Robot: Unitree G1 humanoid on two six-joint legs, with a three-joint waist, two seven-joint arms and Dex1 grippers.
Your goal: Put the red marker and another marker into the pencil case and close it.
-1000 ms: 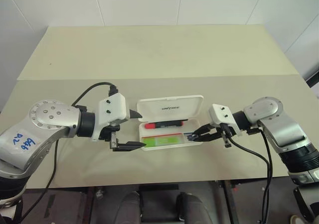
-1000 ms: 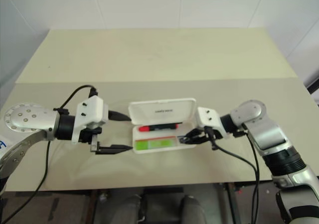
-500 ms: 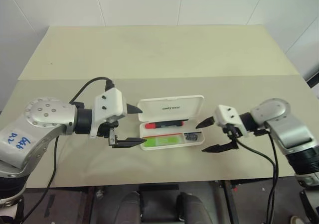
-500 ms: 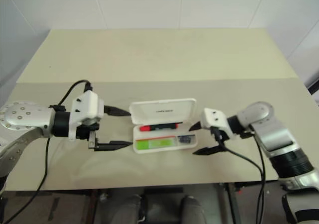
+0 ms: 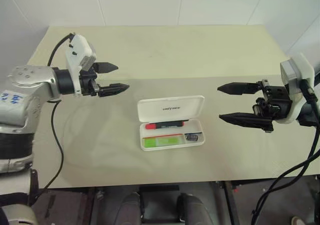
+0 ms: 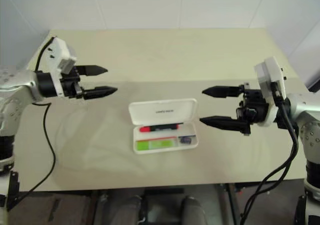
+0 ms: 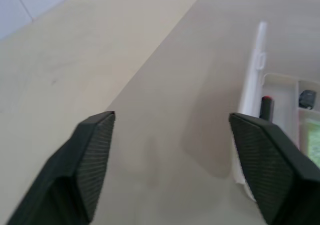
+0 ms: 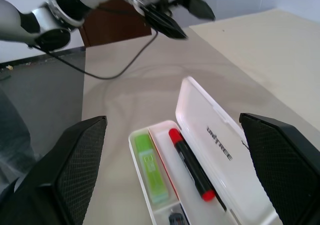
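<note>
The white pencil case (image 5: 171,108) lies open in the middle of the table, its lid standing up on the far side. The red marker (image 5: 165,125) lies in the far compartment, and the lime-green marker (image 5: 161,142) in the near one. My left gripper (image 5: 122,76) hovers open and empty, well to the left of the case and farther back. My right gripper (image 5: 219,103) hangs open and empty just right of the case, pointing at it. In the right wrist view, the case (image 8: 220,150), the red marker (image 8: 190,165) and the green marker (image 8: 150,167) lie between my fingers.
A small dark object (image 5: 192,136) sits in the case's right-end compartment. The beige table (image 5: 165,55) runs far back, with a seam across it behind the case. Its front edge is close below the case. White walls stand behind.
Both grippers left the case and rose. The right one opened, drew out of the case's right end and pulled back to the right. The left one swung away to the far left.
</note>
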